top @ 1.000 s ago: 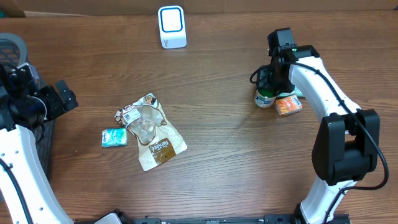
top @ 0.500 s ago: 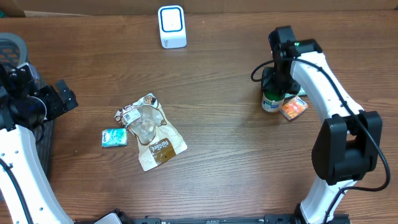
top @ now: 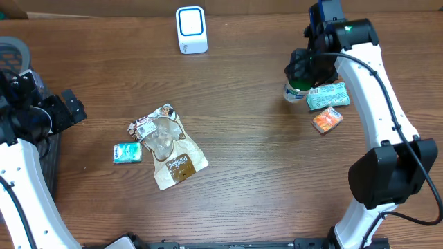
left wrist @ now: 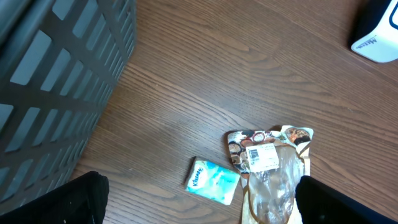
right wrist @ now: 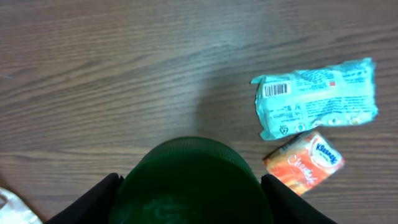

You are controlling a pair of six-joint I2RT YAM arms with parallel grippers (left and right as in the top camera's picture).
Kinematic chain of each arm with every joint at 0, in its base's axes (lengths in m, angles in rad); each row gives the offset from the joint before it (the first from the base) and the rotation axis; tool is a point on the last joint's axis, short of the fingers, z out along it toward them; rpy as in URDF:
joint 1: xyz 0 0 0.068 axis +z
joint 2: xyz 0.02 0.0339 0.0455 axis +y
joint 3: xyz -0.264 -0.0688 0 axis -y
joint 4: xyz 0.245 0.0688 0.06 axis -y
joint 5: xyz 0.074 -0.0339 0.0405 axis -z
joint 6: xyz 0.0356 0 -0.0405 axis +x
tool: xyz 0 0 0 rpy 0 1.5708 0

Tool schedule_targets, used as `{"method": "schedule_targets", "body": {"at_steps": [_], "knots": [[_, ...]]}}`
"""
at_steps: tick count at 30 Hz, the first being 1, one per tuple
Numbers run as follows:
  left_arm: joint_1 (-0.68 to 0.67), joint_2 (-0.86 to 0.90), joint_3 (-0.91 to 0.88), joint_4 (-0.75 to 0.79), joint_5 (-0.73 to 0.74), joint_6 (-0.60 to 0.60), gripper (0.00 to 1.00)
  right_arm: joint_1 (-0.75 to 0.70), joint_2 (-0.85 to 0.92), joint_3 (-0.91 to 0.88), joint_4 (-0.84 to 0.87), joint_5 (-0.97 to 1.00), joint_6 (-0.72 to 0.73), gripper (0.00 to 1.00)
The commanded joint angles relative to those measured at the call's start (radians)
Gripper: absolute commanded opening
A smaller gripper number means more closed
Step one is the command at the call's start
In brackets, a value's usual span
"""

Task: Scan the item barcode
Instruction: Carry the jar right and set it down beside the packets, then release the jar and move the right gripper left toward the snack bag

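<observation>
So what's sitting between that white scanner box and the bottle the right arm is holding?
Nothing. The overhead view shows only bare wooden table between the scanner and the bottle in the right gripper.

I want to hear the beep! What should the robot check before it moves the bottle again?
1. Is the bottle gripped by the right fingers? Ok, there is one finger on each side of its green cap.
2. Is the scanner in sight and uncovered? Ok.
3. Is the way from bottle to scanner free? Ok, only bare table lies between them.
4. Is the barcode turned toward the scanner? Cannot tell, no barcode shows on the bottle.
5. Are the left fingers out of the way? Ok, they are open, over on the other side.
</observation>
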Motion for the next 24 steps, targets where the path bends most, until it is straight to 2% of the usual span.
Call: {"method": "schedule_targets", "body": {"at_steps": [1, 9, 14, 20, 22, 24], "knots": [[-0.001, -0.002, 0.014, 0.000, 0.011, 0.023, 1.00, -0.001, -0.022, -0.106, 0.061, 0.010, 0.025, 0.49], [-0.001, -0.002, 0.014, 0.000, 0.011, 0.023, 1.00, -0.001, -0.021, -0.365, 0.349, 0.150, 0.024, 0.52], [-0.001, -0.002, 0.014, 0.000, 0.011, 0.023, 1.00, -0.001, -0.021, -0.389, 0.360, 0.150, 0.024, 0.57], [-0.001, -0.002, 0.014, 0.001, 0.011, 0.023, 0.99, -0.002, -0.021, -0.386, 0.335, 0.150, 0.012, 0.95], [-0.001, -0.002, 0.014, 0.000, 0.011, 0.023, 1.00, -0.002, -0.021, -0.375, 0.321, 0.166, 0.012, 1.00], [-0.001, -0.002, 0.014, 0.000, 0.011, 0.023, 1.00, -0.002, -0.022, -0.348, 0.296, 0.188, 0.013, 1.00]]}}
